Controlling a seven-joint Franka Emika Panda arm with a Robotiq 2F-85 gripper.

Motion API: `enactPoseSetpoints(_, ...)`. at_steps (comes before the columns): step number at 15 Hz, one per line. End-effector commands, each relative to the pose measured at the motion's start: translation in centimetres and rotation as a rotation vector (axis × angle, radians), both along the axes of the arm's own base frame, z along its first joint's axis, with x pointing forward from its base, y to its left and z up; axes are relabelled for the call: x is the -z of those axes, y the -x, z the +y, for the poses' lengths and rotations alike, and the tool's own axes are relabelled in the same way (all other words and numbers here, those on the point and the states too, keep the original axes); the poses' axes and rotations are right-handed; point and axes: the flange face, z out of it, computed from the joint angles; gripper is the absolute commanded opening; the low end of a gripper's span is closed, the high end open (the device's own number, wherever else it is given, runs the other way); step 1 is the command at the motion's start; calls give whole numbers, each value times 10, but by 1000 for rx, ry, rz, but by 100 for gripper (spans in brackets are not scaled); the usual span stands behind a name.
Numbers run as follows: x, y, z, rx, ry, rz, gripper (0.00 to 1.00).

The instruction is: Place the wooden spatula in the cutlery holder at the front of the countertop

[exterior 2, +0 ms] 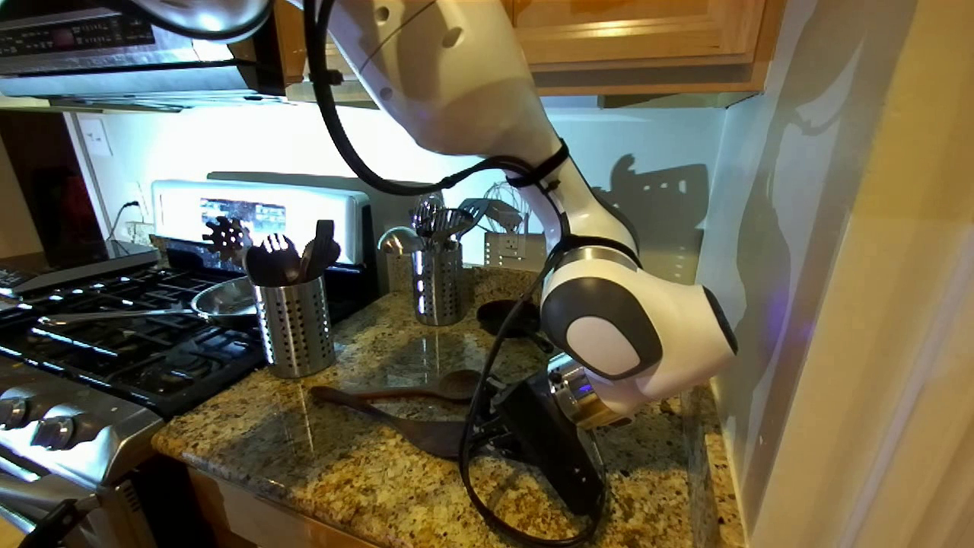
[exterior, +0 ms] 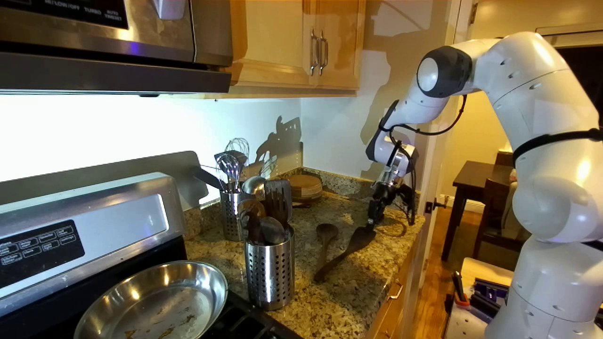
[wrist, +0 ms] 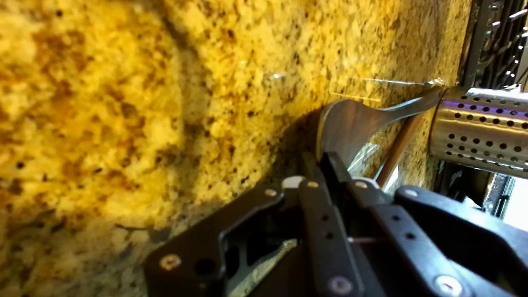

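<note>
1 wooden spatula [wrist: 357, 119], dark brown and smooth with a bit of sheen, flat rounded head tapering into a long slim handle. Lying along the speckled, polished stone-look countertop [exterior: 325, 306], head tilted, dark shadow under its rim in the wrist view; can't tell about any gap beneath. Black gripper [wrist: 321, 160] right at the head, jaws closed and pinching the thin wooden edge. Just beside the spatula, a wooden spoon [exterior: 326, 232] with a rounder head, slim handle angling toward the spatula's handle (touching or not, can't tell). Near those handle ends, the cutlery holder [exterior: 271, 282]: upright shiny steel cylinder, straight sides dotted with rows of small round holes, pretty stuffed with dark and brown utensils [exterior: 272, 230], including a broad slotted turner [exterior: 279, 214]. Further back, 1 more perforated steel holder [exterior: 232, 219], this time packed with wire whisks [exterior: 231, 179] and a glossy rounded ladle [exterior: 255, 184]. Over on the stove [exterior 2: 99, 441], a shallow round steel pan [exterior: 174, 306], mirror-like inside apart from some brownish stains. Toward the back corner, a round tan stack [exterior: 305, 187] with layered-looking sides. Up above, honey-toned wooden cabinets [exterior: 278, 42] with framed panel doors. Off to the side, a smooth white robot arm [exterior: 546, 103], all fat rounded curves.
</note>
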Motion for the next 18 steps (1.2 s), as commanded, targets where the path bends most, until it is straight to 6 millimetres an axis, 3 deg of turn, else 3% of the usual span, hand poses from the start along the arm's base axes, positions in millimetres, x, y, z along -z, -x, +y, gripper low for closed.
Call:
enactPoseSetpoints(1, 0, 4, -6, 26, -30, 20, 7)
enactPoseSetpoints(7, -2, 9, -13, 41, -9, 18, 7)
enactPoseSetpoints(8, -1, 8, -12, 38, -3, 19, 32)
enactPoseSetpoints(9, 0, 7, -11, 34, -2, 18, 33)
enactPoseSetpoints(11, 0, 5, -10, 29, -5, 20, 45)
enactPoseSetpoints(18, 1, 5, -8, 26, -14, 22, 92)
